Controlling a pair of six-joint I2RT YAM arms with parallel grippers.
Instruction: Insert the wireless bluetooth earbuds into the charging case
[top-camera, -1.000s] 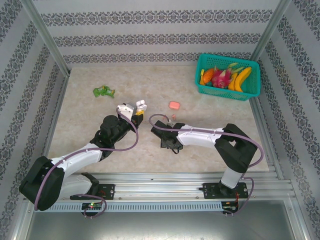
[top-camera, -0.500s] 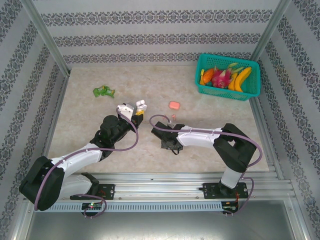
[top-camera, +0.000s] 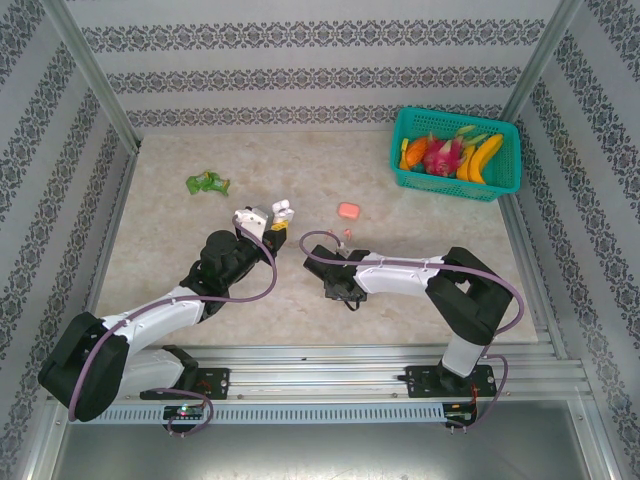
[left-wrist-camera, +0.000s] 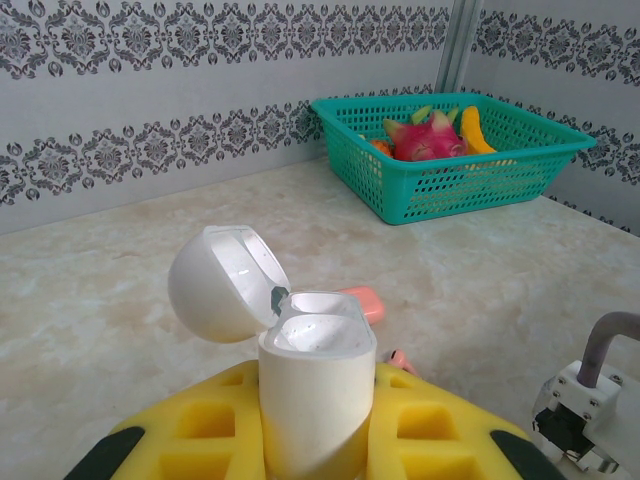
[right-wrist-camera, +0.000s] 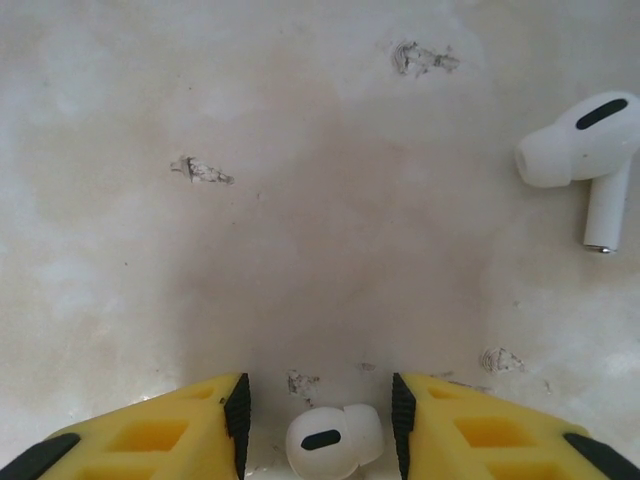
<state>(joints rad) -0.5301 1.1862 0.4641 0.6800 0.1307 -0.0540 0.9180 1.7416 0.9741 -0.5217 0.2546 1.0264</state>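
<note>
While the left gripper (left-wrist-camera: 316, 445) clamps the open charging case (left-wrist-camera: 318, 375), the right gripper (right-wrist-camera: 318, 398), jaws parted, straddles a white earbud (right-wrist-camera: 335, 440), lower centre: probably light, slick, rigid; pinch its bulb.

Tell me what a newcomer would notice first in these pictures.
The open white plastic pebble-shaped charging case stands upright in the left gripper, its lid flipped back. Between the open yellow fingers of the right gripper lies a small white stemmed earbud, not yet gripped, with a second white earbud off to one side. A teal plastic basket of bright fruit sits in the far right corner.
</note>
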